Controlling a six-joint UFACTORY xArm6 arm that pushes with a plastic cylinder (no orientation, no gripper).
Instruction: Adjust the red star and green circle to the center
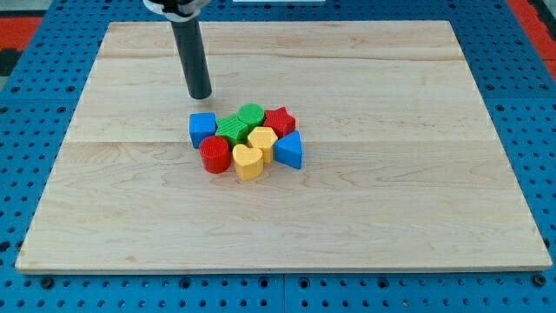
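Observation:
The red star (281, 120) sits at the upper right of a tight cluster of blocks near the board's middle. The green circle (250, 114) is right beside it on its left, touching it. My tip (201, 96) rests on the board above and left of the cluster, a short gap above the blue cube (202, 129) and to the left of the green circle. It touches no block.
The cluster also holds a green star (230, 129), a red cylinder (215, 154), a yellow hexagon-like block (262, 139), a yellow heart (248, 162) and a blue triangle (290, 150). The wooden board (391, 200) lies on a blue pegboard.

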